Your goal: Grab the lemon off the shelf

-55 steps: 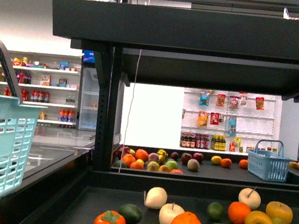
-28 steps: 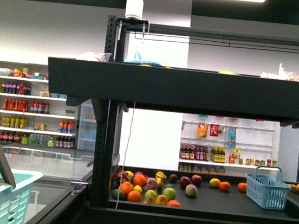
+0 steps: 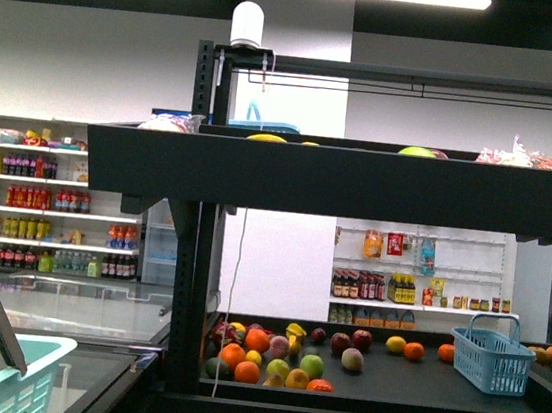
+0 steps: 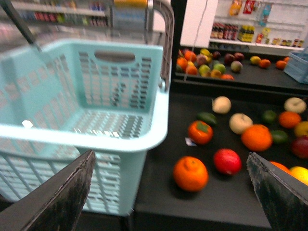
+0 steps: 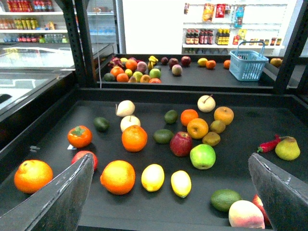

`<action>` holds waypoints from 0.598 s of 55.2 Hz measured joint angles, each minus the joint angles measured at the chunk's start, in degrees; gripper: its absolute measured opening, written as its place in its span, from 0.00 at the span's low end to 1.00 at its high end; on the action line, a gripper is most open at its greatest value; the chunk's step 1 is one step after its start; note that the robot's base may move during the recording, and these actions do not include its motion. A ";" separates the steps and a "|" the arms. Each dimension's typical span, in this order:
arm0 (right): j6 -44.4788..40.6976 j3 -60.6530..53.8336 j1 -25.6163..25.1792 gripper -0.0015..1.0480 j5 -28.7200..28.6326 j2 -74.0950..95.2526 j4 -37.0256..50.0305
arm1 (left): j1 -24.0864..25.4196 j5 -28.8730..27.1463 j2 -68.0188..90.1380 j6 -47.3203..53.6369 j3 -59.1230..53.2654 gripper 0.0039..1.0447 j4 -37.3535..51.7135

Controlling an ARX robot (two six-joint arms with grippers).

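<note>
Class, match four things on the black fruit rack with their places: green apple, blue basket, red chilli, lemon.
1 round bright green apple
2 small blue plastic basket
3 long red chilli pepper
4 smooth yellow oval lemon

a beside a large orange
b beside a yellow-green pear
c beside a dark red apple
d on the black metal shelf's far tier

Pairs: 1-c, 2-d, 3-b, 4-a

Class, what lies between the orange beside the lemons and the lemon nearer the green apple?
The second lemon, seen in the right wrist view.
</note>
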 joint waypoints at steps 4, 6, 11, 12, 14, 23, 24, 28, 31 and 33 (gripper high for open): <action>0.02 0.02 0.00 0.93 -0.04 0.00 0.00 | 1.95 3.26 9.62 -6.78 4.33 0.93 5.55; 0.00 0.00 0.00 0.93 -0.04 0.00 0.00 | 3.23 4.90 14.60 -9.57 6.97 0.93 8.57; 0.02 0.00 0.00 0.93 -0.02 0.00 0.00 | 6.40 9.99 33.11 -22.95 17.09 0.93 18.95; 0.00 0.00 0.00 0.93 -0.02 0.00 0.00 | 6.62 9.99 36.92 -25.64 19.28 0.93 20.44; 0.00 0.00 0.00 0.93 -0.04 0.00 0.00 | 6.93 9.92 44.06 -32.85 23.41 0.93 23.06; 0.02 0.00 0.00 0.93 -0.02 0.00 0.02 | 7.56 5.25 63.60 -51.76 37.27 0.93 24.15; 0.00 0.00 0.00 0.93 -0.02 0.00 0.02 | 7.80 4.59 65.68 -53.24 39.08 0.93 23.76; 0.02 0.00 0.00 0.93 -0.02 0.00 0.00 | 8.52 3.23 71.23 -55.74 44.04 0.93 23.17; 0.00 0.00 0.00 0.93 -0.02 0.00 0.00 | 9.05 2.73 74.69 -56.98 47.71 0.93 22.62; 0.02 0.02 0.00 0.93 -0.02 0.00 0.00 | 9.44 2.01 77.16 -57.35 50.66 0.93 22.18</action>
